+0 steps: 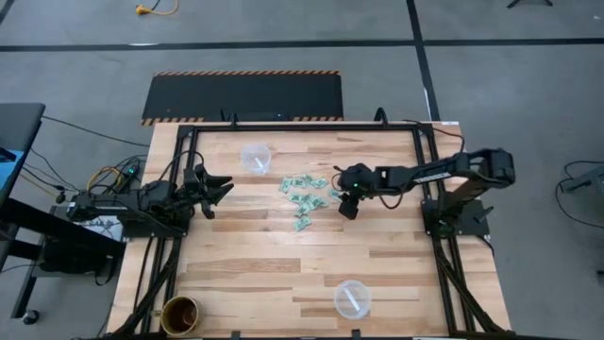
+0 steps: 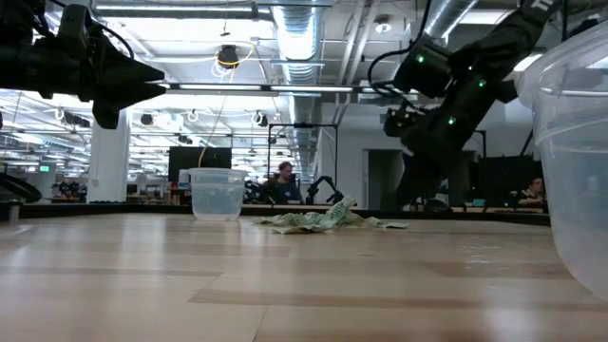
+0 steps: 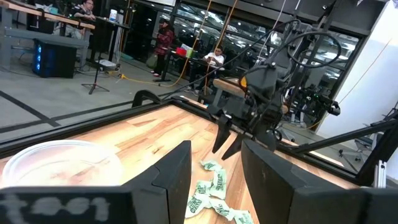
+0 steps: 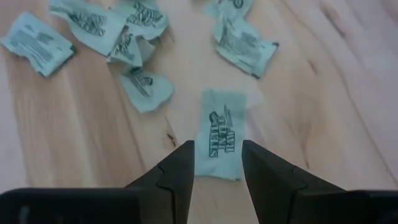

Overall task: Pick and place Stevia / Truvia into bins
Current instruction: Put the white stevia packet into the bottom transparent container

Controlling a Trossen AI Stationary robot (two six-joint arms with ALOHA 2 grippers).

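Note:
Several pale green and white Stevia packets (image 1: 304, 194) lie flat in a loose scatter at the table's middle, toward the far side. One clear cup (image 1: 256, 156) stands just left of them near the far edge, and a second clear cup (image 1: 352, 297) stands near the near edge. My right gripper (image 1: 347, 206) hovers open over the scatter's right side, pointing down. In its wrist view, its fingers (image 4: 217, 167) stand on either side of a single packet (image 4: 221, 134) without touching it. My left gripper (image 1: 219, 187) waits open at the table's left, raised, aimed toward the packets (image 3: 214, 193).
A brown, dark-rimmed cup (image 1: 179, 314) stands at the near left corner. A black frame (image 1: 302, 124) runs along the table's far edge and sides. Bare wood (image 1: 283, 255) lies between the packets and the near cup. People sit in the room beyond the table.

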